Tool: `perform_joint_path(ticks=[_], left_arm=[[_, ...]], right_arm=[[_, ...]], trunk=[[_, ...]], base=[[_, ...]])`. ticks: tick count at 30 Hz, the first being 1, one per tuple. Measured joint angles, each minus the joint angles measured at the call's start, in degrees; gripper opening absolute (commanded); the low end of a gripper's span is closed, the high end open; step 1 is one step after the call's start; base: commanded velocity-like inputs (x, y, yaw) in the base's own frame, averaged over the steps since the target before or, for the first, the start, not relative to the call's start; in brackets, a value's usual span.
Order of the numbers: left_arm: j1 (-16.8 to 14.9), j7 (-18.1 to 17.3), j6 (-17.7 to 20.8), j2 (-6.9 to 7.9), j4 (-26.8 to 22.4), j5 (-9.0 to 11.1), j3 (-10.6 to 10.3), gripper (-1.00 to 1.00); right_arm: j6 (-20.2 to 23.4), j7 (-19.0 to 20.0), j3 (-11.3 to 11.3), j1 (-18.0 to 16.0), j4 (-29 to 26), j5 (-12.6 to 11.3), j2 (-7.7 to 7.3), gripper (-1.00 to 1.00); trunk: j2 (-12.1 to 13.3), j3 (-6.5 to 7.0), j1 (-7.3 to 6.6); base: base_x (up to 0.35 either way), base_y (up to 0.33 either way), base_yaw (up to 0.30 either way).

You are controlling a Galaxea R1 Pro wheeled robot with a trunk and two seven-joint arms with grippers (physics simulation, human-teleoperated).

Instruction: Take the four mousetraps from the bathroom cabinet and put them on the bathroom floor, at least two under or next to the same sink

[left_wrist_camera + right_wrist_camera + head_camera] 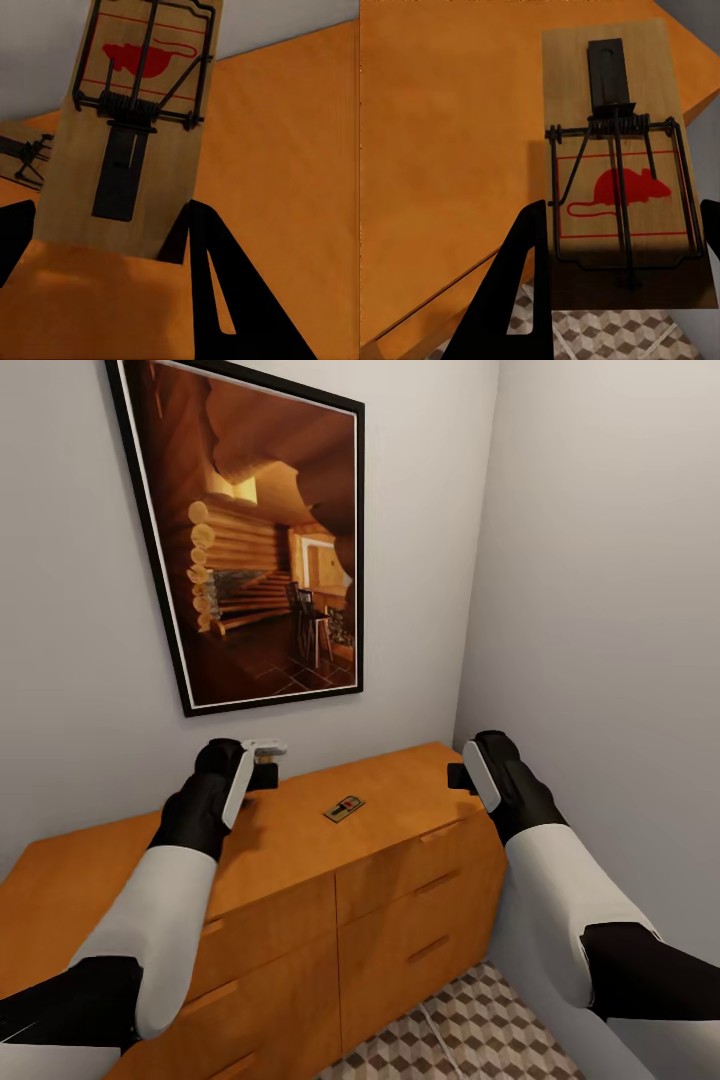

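Observation:
The orange-brown cabinet (pixel 300 850) stands against the wall in front of me. One mousetrap (pixel 343 809) lies flat on its top, between my two arms. My left gripper (pixel 264 765) hovers over the back of the top, shut on a second mousetrap (pixel 131 120) whose wooden base sits between the black fingers (pixel 217 285); another mousetrap (pixel 22 154) lies on the cabinet top (pixel 285 150) beyond it. My right gripper (pixel 462 776) is at the cabinet's right end, shut on a mousetrap (pixel 619 172) with a red mouse print. The sink is out of view.
A large framed picture (pixel 255 530) hangs on the wall above the cabinet. A grey side wall (pixel 610 610) closes the corner at the right. Cube-patterned bathroom floor (pixel 480 1030) shows below the cabinet drawers (pixel 410 920).

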Motion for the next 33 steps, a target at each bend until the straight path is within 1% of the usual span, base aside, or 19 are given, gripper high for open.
perform_joint_path(ticks=[4,7,16,21,28,31,32,33], left_arm=[[0.0,0.0,0.0,0.00,-0.4,-0.1,0.0,-1.00],[0.0,0.0,0.0,0.07,0.3,-0.1,0.0,-1.00],[0.1,0.0,0.0,0.21,2.0,-0.2,0.1,-1.00],[0.1,0.0,0.0,0.22,2.1,-0.2,0.1,-1.00],[0.1,0.0,-0.1,0.14,1.6,-0.2,0.1,-1.00],[0.3,0.0,-0.1,0.14,0.9,-0.2,0.0,-1.00],[0.4,0.0,-0.1,0.14,0.7,-0.2,0.0,-1.00],[0.7,0.4,-0.5,-0.20,1.0,0.4,-0.3,-1.00]], right_arm=[[0.0,0.1,0.0,0.0,0.0,0.0,0.03,-1.00],[0.0,0.1,0.0,0.0,-0.1,0.0,0.06,-1.00],[0.0,0.2,0.0,0.0,-0.7,-0.1,0.53,-1.00],[0.0,0.4,0.6,0.0,-0.9,-0.3,0.73,-1.00],[0.0,2.3,1.0,0.0,-1.0,-0.6,0.92,-1.00],[0.0,2.8,1.6,0.0,-1.1,-0.7,0.96,-1.00],[0.0,2.8,1.9,0.0,-1.1,-0.7,0.97,-1.00],[-0.3,3.2,2.2,0.3,-0.7,-0.2,0.64,-1.00]], trunk=[[0.0,0.00,0.01],[0.0,0.00,0.02],[0.0,0.00,0.04],[0.0,0.00,0.04],[0.0,0.00,0.04],[0.0,0.00,0.04],[0.0,0.00,0.04],[0.0,0.00,-0.01]], base=[[-0.028,-0.001,0.000],[-0.199,-0.028,0.000],[-0.317,-0.007,0.000],[-0.343,-0.001,0.000],[-0.345,0.000,0.000],[-0.345,0.000,0.000],[0.000,0.000,0.000],[0.000,0.000,0.000]])
